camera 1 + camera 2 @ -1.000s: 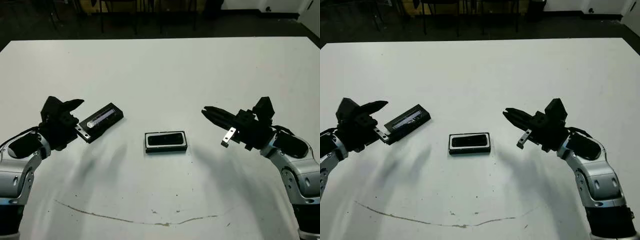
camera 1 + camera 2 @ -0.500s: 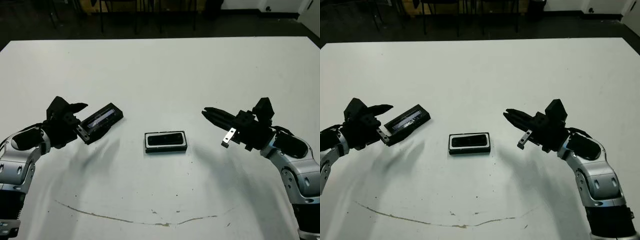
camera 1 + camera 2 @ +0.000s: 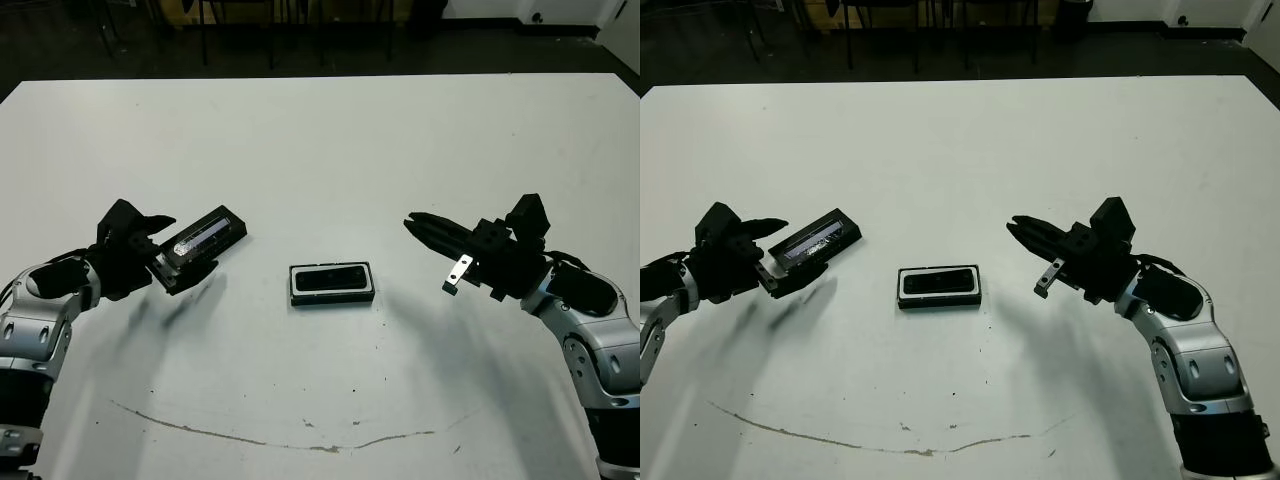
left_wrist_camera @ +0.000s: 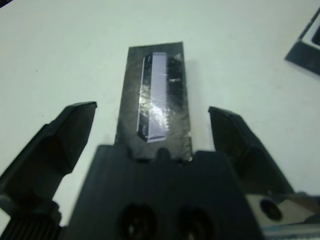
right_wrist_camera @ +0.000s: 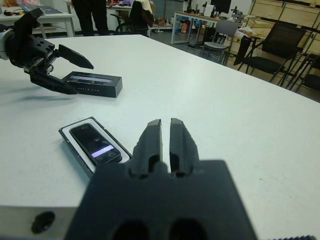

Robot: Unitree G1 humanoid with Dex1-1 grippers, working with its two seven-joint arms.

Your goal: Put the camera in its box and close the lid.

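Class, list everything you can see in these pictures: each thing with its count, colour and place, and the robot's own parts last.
White table: one, white, fills the view; a thin brown streak runs near its front edge.
Shallow black-rimmed box with white lining: one, at the table's middle, open.
Slim black glossy camera: one, lying in the box's recess.
Flat black lid with pale window strip: one, to the robot's left of the box, its near end between the left gripper's fingers.
Black chairs: several, beyond the table.
Person: one, dark legs, standing beyond the table.
Left gripper: black, open around the lid's end.
Right gripper: black, shut, empty, right of the box.
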